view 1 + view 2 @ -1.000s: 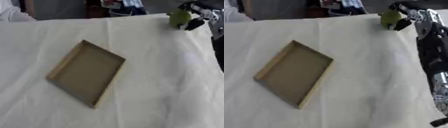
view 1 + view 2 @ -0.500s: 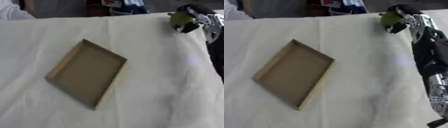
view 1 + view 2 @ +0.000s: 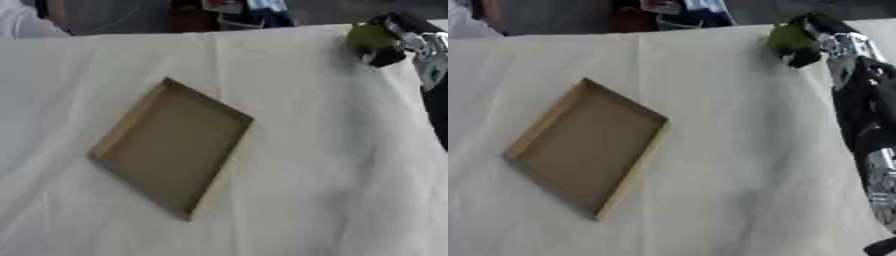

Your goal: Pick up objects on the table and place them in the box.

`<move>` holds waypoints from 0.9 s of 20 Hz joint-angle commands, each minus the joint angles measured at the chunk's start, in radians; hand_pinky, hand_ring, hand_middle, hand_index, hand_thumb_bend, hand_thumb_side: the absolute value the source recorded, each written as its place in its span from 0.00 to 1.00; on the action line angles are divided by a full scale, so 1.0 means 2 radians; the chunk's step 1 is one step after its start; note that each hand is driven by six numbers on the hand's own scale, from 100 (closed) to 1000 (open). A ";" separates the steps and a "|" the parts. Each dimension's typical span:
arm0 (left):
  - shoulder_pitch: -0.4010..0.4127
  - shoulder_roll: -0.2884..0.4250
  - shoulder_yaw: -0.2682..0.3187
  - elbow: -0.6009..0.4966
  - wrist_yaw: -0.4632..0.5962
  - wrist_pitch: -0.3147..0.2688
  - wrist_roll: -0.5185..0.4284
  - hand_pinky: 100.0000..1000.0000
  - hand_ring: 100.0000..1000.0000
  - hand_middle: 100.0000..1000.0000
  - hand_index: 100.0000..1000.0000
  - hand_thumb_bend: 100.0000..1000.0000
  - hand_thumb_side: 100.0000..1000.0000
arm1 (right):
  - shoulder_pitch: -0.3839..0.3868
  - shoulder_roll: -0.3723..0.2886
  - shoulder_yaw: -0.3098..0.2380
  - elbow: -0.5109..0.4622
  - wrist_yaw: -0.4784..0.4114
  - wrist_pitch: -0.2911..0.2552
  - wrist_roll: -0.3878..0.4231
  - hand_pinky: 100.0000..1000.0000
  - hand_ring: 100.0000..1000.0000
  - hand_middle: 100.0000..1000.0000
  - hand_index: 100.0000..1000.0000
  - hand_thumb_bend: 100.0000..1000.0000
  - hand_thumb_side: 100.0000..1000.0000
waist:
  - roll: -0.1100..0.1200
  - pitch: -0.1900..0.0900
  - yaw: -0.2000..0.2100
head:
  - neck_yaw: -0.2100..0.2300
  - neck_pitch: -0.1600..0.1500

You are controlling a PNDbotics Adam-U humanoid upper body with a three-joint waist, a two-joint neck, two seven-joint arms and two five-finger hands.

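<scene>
1. Fingers of the right hand (image 3: 811, 42) curl round a green object (image 3: 787, 39) in the upper right of the frame, close to the desk's far edge; the object is rounded and dull green, and its kind cannot be made out.
2. Black segments and silver joints make up the right arm (image 3: 864, 115), which runs down the right border of the right eye view to the lower right corner, taking up the strip beside the desk's right side.
3. Left of the hand, a wide stretch of cloth lies open between it and the box.
4. The box (image 3: 171, 145) sits left of centre, well apart from the hand. It is a shallow, flat, tan tray of what looks like cardboard, with low thin walls, turned so one corner points toward the lower middle of the frame. Nothing shows inside it.
5. A cream cloth covers the desk (image 3: 332, 190), matte and soft, with faint creases and a fold line running down from the upper middle. Open cloth surrounds the box on every side, widest at the right.
6. The desk's far edge crosses the top of the frame; beyond it is dark, blurred clutter.
</scene>
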State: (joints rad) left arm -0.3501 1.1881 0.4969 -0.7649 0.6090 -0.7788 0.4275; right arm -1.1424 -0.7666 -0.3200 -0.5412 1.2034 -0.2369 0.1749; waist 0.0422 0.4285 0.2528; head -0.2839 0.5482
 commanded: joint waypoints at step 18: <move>-0.005 0.039 0.001 0.003 -0.002 -0.064 0.072 0.76 0.83 0.71 0.84 0.00 0.29 | 0.001 -0.020 0.024 -0.038 -0.098 -0.066 -0.052 0.46 0.49 0.28 0.43 0.00 0.00 | 0.011 -0.025 -0.012 | 0.004 0.011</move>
State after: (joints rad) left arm -0.3528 1.1971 0.4959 -0.7583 0.6076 -0.7730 0.4333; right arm -1.1251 -0.7669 -0.2743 -0.5833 1.0213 -0.3594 0.0724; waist 0.0622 0.4061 0.2266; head -0.2780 0.5640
